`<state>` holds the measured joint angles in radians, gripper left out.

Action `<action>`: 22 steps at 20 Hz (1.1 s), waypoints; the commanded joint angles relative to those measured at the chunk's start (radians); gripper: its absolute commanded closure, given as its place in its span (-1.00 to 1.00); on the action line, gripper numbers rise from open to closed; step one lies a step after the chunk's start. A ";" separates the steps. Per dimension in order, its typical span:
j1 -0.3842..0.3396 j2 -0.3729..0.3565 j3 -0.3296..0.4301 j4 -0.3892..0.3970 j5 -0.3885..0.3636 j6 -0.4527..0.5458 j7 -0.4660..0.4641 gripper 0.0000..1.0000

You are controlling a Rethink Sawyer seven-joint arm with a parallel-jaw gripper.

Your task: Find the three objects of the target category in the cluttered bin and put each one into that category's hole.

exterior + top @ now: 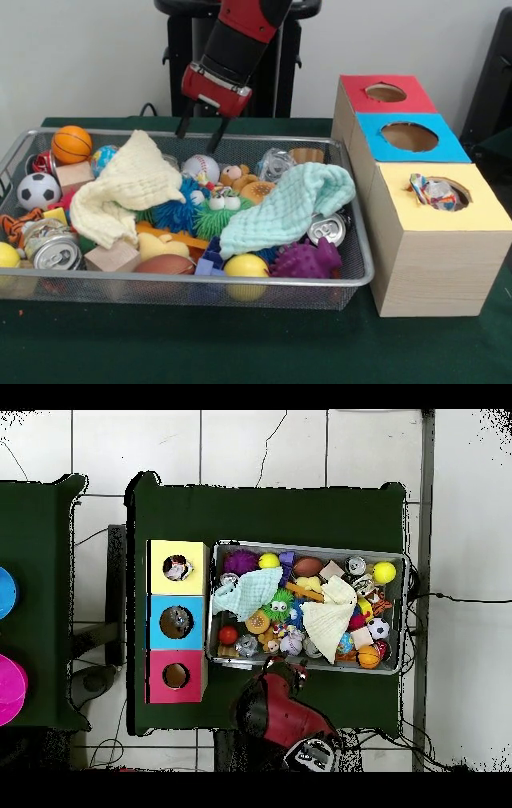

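Observation:
My gripper (197, 141) hangs open and empty over the far rim of the wire bin (184, 280), just behind a baseball (200, 168). In the overhead view the gripper (288, 669) sits at the bin's lower edge (300, 667). The bin is packed with balls, toys and cans. A yellow cloth (128, 192) and a mint cloth (288, 204) hide part of it. Two drink cans show: one at the near left (56, 253) and another under the mint cloth (327, 230). A crumpled shiny object (434, 192) lies in the yellow hole of the box (432, 264).
The box has a red-topped hole (386, 93), a blue one (410, 136) and a yellow one, in a row right of the bin. A basketball (71, 144) and a soccer ball (38, 190) lie at the bin's left. Green table cloth (240, 344) runs in front.

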<state>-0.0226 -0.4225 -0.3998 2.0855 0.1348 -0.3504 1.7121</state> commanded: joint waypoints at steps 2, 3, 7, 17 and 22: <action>-0.029 0.116 -0.026 -0.024 0.098 -0.236 0.278 -1.00; -0.037 0.117 -0.025 -0.032 0.099 -0.242 0.269 -1.00; -0.094 0.142 -0.007 -0.076 0.074 -0.285 0.240 -1.00; -0.188 0.236 0.027 -0.199 0.050 -0.405 0.202 -1.00; -0.187 0.290 0.002 -0.244 0.065 -0.687 0.226 -1.00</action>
<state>-0.2001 -0.2240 -0.4489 2.0341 0.1609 -0.7228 1.7119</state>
